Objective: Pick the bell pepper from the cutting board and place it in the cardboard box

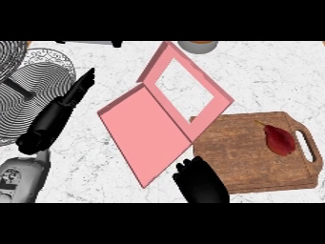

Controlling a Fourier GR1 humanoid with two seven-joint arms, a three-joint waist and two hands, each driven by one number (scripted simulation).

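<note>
The right hand is seen at the bottom edge, near the middle. Whether it is open or closed cannot be told. It is placed just beside the near left corner of the wooden cutting board, by the near edge of the pink flap.

The red bell pepper is not held by either hand. It is found lying on the cutting board, on the right part, just beside the board's handle hole and well apart from the right hand.

The pink cardboard box is laid open on the white marble counter, just past the board's far left corner, with its flap spread flat toward the left.

The left hand is seen at the left, open, with its fingers held straight and pointed away. Nothing is held in it. It is placed over the counter, between the flap and a wire rack at the left edge.

A round grey thing is cut off by the top edge.
</note>
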